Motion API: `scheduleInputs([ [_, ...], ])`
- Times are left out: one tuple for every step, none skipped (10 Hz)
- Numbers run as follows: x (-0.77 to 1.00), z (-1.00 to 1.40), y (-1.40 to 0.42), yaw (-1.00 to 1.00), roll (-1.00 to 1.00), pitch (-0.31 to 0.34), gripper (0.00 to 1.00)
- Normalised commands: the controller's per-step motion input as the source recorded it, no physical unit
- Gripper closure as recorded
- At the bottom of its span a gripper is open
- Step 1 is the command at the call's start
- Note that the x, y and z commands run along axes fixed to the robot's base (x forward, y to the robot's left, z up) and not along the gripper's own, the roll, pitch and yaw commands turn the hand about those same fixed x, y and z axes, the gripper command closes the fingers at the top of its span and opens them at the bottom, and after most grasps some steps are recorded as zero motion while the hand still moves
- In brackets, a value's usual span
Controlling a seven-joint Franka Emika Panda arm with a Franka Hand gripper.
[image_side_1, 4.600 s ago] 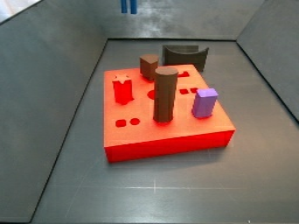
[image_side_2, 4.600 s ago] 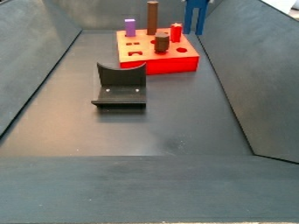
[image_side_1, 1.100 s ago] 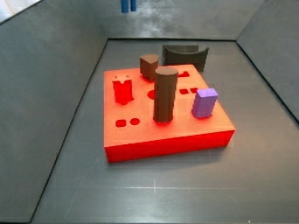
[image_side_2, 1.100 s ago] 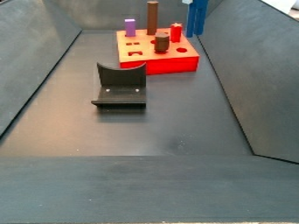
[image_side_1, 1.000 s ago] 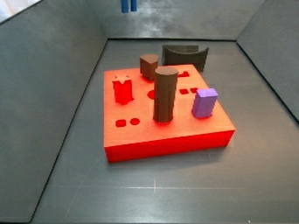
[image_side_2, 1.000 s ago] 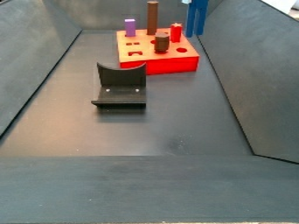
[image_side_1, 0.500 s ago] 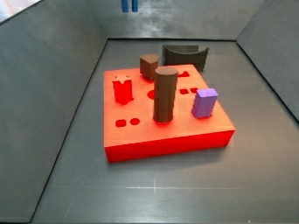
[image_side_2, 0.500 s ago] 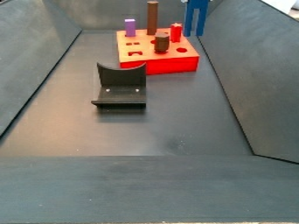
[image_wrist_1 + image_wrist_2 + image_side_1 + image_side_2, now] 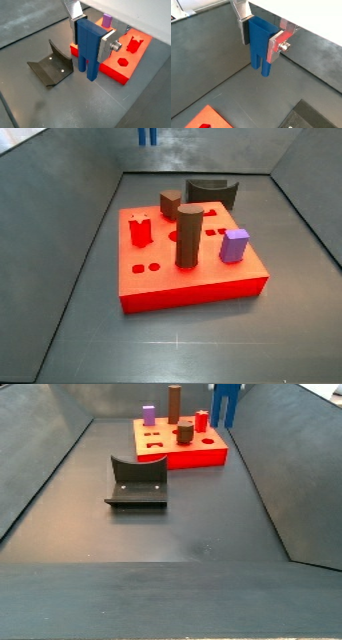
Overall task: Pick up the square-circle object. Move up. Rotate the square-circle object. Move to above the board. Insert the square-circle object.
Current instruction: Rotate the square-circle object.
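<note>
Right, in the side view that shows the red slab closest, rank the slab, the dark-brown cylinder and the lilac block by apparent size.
1. The thick red square board, largest.
2. The tall dark-brown cylinder.
3. The short lilac-purple block, smallest.
The gripper is not in that view; in both wrist views its fingers clamp the bright-blue square-circle object.

The two-finger gripper [image 9: 89,34] hangs high above the floor, its flat silver fingers [image 9: 242,26] clamped on the tall bright-blue square-circle object [image 9: 87,50].

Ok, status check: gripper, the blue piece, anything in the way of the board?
Gripper shut on the square-circle object, prongs down, held in the air. Hanging beside the board, not over it. Brown cylinder and purple block already stand in the board.
</note>
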Motion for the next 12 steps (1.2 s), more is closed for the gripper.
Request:
scheduleInputs([
  [0.02,-1.0,0.0,-0.09,-0.01,-0.016,1.0],
  [0.02,-1.0,0.0,-0.07,-0.01,-0.017,1.0],
  [0.02,-1.0,0.0,-0.07,-0.01,-0.019,1.0],
  [0.02,-1.0,0.0,-0.06,-0.01,-0.033,1.0],
  [0.02,-1.0,0.01,-0.06,-0.01,-0.035,1.0],
  [0.02,-1.0,0.01,-0.05,-0.02,-0.035,1.0],
  [0.02,-1.0,0.01,-0.05,-0.02,-0.035,1.0],
  [0.02,-1.0,0.01,-0.05,-0.02,-0.038,1.0],
  [0.03,-1.0,0.01,-0.05,-0.02,-0.039,1.0],
  [0.03,-0.98,0.01,-0.05,-0.02,-0.041,1.0],
  [0.02,-0.78,0.01,-0.05,-0.03,-0.042,1.0],
  [0.02,-0.63,0.01,-0.05,-0.03,-0.041,1.0],
])
